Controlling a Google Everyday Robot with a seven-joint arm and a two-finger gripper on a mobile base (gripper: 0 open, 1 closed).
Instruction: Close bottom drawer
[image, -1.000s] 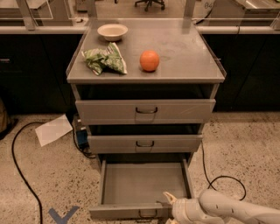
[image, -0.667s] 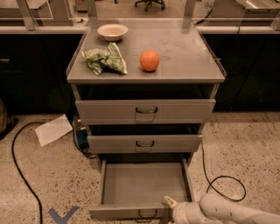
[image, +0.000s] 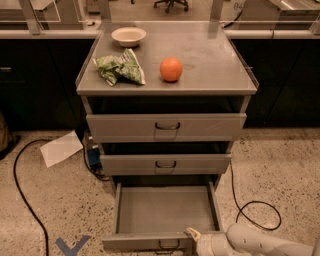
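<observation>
Speckled terrazzo floor (image: 280, 165) under grey metal cabinet, tabletop (image: 210, 55) carrying white bowl (image: 128, 36) at far-left corner, green bag (image: 120, 69) by left edge, orange (image: 171, 69) just right of bag, toward front edge. Below front edge, stacked downward: top drawer (image: 200, 127), middle drawer (image: 200, 164), then bottom drawer (image: 165, 210) pulled well out over the floor. White gripper (image: 197, 241) low at right end of that drawer's front panel, against its upper rim; parted or together not discernible.

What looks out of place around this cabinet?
The bottom drawer hangs wide open, with the robot's gripper at its front right corner. A sheet of paper lies askew on the floor left of the cabinet, near a loose cable.
</observation>
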